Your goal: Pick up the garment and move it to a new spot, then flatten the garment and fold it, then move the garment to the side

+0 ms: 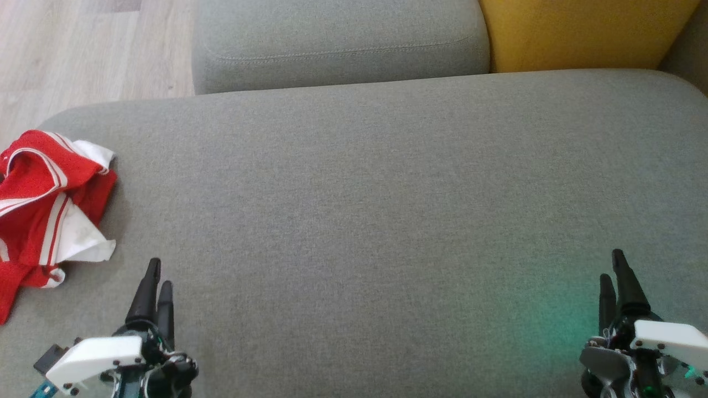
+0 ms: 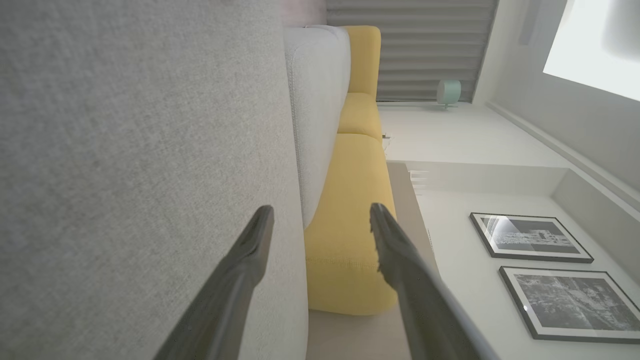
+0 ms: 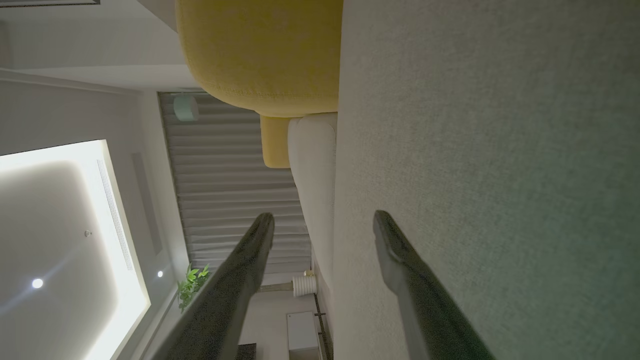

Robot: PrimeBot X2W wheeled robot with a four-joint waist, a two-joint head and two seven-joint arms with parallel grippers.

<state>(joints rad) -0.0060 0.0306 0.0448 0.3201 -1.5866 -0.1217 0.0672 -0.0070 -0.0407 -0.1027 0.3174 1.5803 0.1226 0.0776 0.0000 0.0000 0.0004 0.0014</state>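
Observation:
A crumpled red garment (image 1: pixel 41 204) with white stripes and white patches lies at the far left edge of the grey sofa seat (image 1: pixel 359 221). My left gripper (image 1: pixel 157 273) hovers at the lower left, just right of and below the garment, apart from it. In the left wrist view this gripper (image 2: pixel 320 215) stands open with nothing between its fingers. My right gripper (image 1: pixel 614 265) hangs at the lower right, far from the garment. Its own wrist view shows the right gripper (image 3: pixel 322 222) open and empty over the grey cushion.
A grey back cushion (image 1: pixel 337 44) and a yellow cushion (image 1: pixel 581 33) line the far side of the seat. Pale wood floor (image 1: pixel 83 55) lies beyond the seat's left end. A wide stretch of bare grey seat spans between both grippers.

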